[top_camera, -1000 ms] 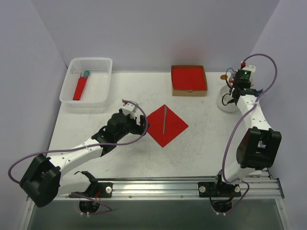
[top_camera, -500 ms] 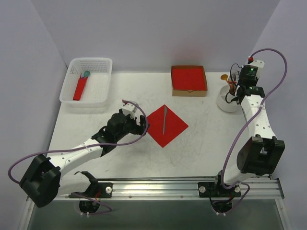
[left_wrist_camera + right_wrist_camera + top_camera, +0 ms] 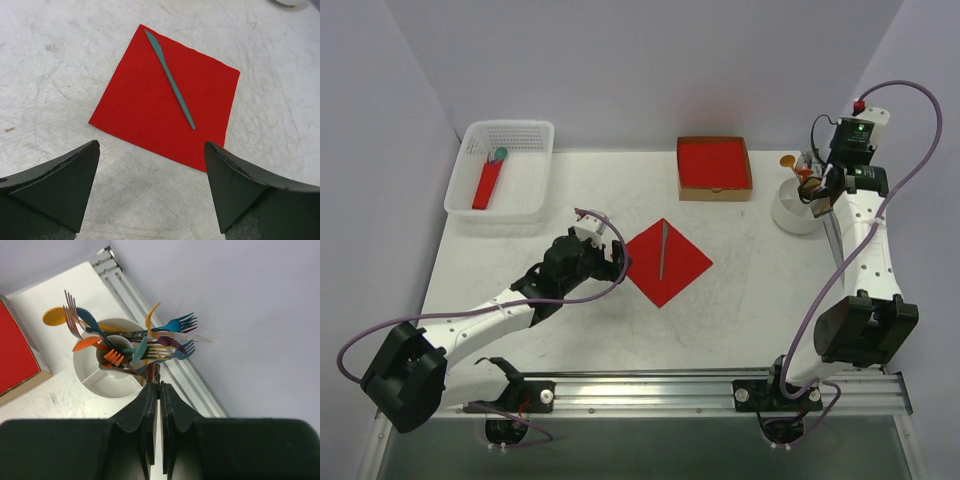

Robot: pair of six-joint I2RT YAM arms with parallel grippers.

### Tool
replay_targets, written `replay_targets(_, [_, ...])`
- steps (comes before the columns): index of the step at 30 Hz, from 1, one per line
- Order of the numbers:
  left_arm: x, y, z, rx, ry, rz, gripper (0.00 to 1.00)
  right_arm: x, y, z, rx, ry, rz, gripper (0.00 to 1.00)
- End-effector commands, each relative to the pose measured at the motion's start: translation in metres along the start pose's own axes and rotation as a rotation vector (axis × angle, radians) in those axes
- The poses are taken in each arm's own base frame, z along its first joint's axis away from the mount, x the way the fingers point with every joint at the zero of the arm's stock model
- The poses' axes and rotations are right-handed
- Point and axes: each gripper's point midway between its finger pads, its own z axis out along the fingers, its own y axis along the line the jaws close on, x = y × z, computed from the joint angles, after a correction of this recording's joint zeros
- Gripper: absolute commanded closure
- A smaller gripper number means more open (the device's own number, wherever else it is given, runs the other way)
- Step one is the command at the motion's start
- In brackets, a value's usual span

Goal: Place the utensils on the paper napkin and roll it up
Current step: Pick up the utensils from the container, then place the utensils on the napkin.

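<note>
The paper napkin (image 3: 667,262) lies flat mid-table with one slim grey utensil (image 3: 663,250) across it. The left gripper (image 3: 151,146) hangs spread wide just beside the napkin's edge. The right gripper (image 3: 159,385) is clenched above the white cup (image 3: 95,375) of colourful cutlery (image 3: 145,342), possibly pinching something thin. The cardboard box (image 3: 715,193) and the basket (image 3: 510,130) stand farther back.

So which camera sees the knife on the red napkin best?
The left wrist view: the knife lies close up and whole, slanting across the napkin. The top view shows it only as a thin grey line. The right wrist view misses it, showing the cup of cutlery.
</note>
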Motion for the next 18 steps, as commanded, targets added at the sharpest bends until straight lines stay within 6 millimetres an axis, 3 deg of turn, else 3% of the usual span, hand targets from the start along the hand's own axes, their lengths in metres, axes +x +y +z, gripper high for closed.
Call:
replay_targets(1, [-0.026,-0.011,-0.001,0.035,-0.069,0.01,0.06,-0.023,-0.021,-0.028,0.065,-0.021,0.019,1.0])
replay_targets(10, [-0.029,-0.014,-0.004,0.049,-0.077,0.002,0.06,-0.036,-0.044,-0.068,0.098,-0.017,0.039,1.0])
replay_targets(13, [-0.031,-0.017,-0.006,0.063,-0.085,0.002,0.06,-0.035,-0.024,-0.079,-0.039,-0.003,0.049,1.0])
replay_targets(15, [-0.034,-0.018,-0.008,0.068,-0.099,0.001,0.06,-0.033,0.003,-0.088,-0.203,0.01,0.049,1.0])
replay_targets(18, [-0.04,-0.013,-0.014,0.043,-0.127,-0.013,0.06,-0.025,0.025,-0.1,-0.301,0.02,0.039,1.0])
